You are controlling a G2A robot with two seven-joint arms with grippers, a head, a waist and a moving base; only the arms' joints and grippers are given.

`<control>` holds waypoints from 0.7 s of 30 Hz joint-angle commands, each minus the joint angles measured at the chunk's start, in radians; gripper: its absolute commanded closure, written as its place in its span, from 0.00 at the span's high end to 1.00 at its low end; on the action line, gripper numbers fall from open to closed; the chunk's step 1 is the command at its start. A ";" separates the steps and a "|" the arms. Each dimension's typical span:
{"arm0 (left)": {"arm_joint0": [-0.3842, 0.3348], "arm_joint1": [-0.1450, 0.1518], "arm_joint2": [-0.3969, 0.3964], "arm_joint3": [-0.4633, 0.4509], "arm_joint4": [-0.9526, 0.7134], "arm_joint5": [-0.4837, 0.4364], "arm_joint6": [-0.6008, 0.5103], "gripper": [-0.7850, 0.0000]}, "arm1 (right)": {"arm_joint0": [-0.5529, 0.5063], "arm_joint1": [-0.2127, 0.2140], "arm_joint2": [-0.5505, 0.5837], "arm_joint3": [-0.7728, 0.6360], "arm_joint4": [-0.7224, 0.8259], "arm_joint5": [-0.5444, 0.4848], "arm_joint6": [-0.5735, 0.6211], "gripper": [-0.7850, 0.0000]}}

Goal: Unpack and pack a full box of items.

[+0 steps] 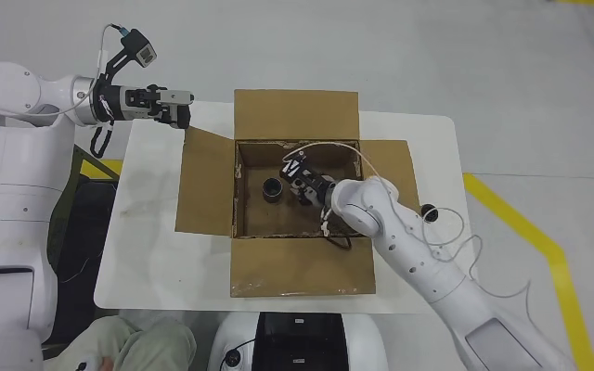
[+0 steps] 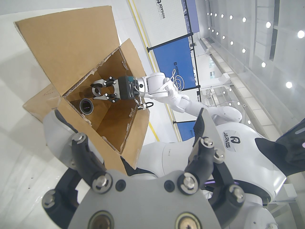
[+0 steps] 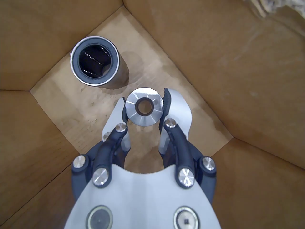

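Right gripper (image 3: pixel 145 107) sat inside the box (image 1: pixel 209 195), fingers clamped on a silver bushing (image 3: pixel 143 118) just beside a dark cylindrical bearing (image 3: pixel 119 75) standing on the box floor; left gripper (image 1: pixel 183 108) hung over the surface (image 1: pixel 148 232) by the box's corner, fingers spread apart.

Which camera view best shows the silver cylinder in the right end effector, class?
The right wrist view: the silver cylinder shows its round, holed face, gripped by the right end effector. The top view gives a small glimpse; the left wrist view, a distant side view inside the box.
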 commanded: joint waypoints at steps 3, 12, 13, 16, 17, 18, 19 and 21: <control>0.000 0.000 0.000 0.000 0.000 0.000 0.000 1.00 | 0.010 -0.008 -0.011 0.025 0.008 -0.006 0.002 0.13; 0.000 0.000 0.000 0.000 0.000 0.000 0.000 1.00 | 0.030 -0.024 -0.029 0.070 0.023 -0.019 -0.003 0.42; 0.000 0.000 0.000 0.000 0.000 0.000 0.000 1.00 | 0.032 -0.026 -0.030 0.074 0.024 -0.020 -0.003 0.43; 0.000 0.000 0.000 0.000 0.000 0.000 0.000 1.00 | 0.034 -0.029 -0.032 0.080 0.025 -0.024 -0.004 0.47; 0.000 0.000 0.000 0.000 0.000 0.000 0.000 1.00 | 0.035 -0.029 -0.031 0.081 0.024 -0.025 -0.004 0.48; 0.000 0.000 0.000 0.000 0.000 0.000 0.000 1.00 | 0.035 -0.030 -0.030 0.081 0.024 -0.026 -0.003 0.49; 0.000 0.000 0.000 0.000 0.000 0.000 0.000 1.00 | 0.035 -0.030 -0.027 0.078 0.024 -0.027 -0.004 0.50; 0.000 0.000 0.000 0.000 0.000 0.000 0.000 1.00 | 0.031 -0.028 -0.017 0.063 0.024 -0.027 -0.011 0.52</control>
